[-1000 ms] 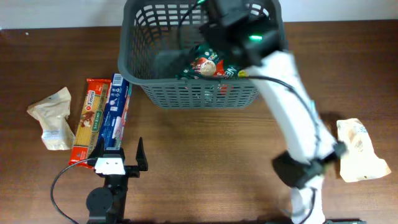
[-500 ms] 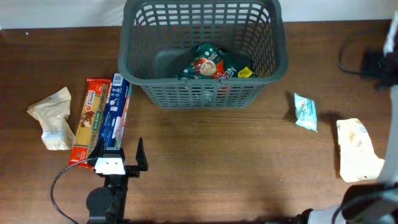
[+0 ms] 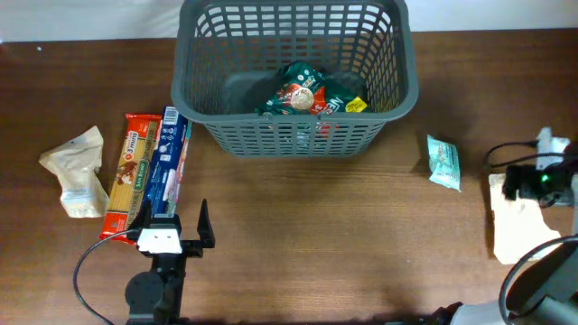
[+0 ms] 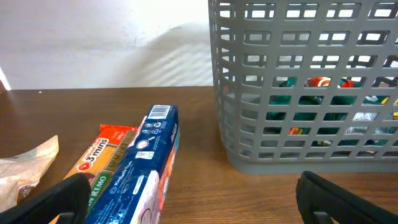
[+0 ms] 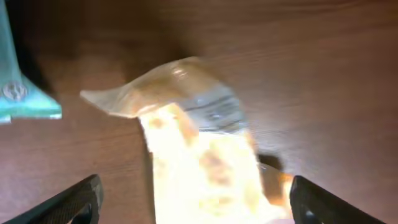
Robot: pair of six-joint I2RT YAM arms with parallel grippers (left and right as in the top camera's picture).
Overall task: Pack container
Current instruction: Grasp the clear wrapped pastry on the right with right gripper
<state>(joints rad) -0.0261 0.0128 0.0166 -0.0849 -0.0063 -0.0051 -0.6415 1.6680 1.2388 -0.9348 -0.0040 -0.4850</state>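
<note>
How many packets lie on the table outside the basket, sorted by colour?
Beige packets: 2, left beige packet and right beige packet
Red packet: 1
Blue packet: 1
Teal packet: 1
Total outside the basket: 5

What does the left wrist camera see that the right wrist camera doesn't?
Only the left wrist view shows the grey container, with packets showing through its slots, plus a blue box and an orange packet lying side by side. Only the right wrist view shows the right beige packet and a teal packet at the left edge. Both show the brown table, and each shows its own gripper open: left gripper, right gripper.
</note>
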